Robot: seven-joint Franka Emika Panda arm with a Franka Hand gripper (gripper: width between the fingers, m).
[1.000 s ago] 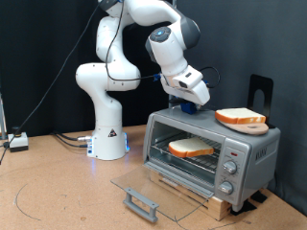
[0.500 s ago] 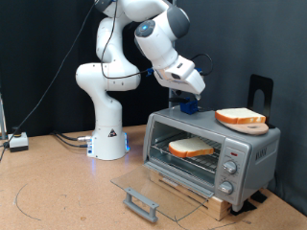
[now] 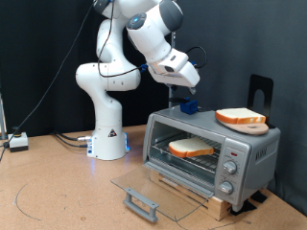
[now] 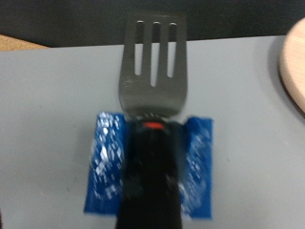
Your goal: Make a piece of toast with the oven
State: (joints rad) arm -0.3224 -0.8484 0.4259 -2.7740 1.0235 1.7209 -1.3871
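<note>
We held the end effector open above a slotted spatula on the oven roof, and the piece of toast lay below us on the rack, door folded down for access.

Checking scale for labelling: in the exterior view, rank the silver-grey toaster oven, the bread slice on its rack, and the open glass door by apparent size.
1. Silver-grey toaster oven
2. Open glass door
3. Bread slice on the rack

The door lies nearer the camera, so its rank is less sure.
</note>
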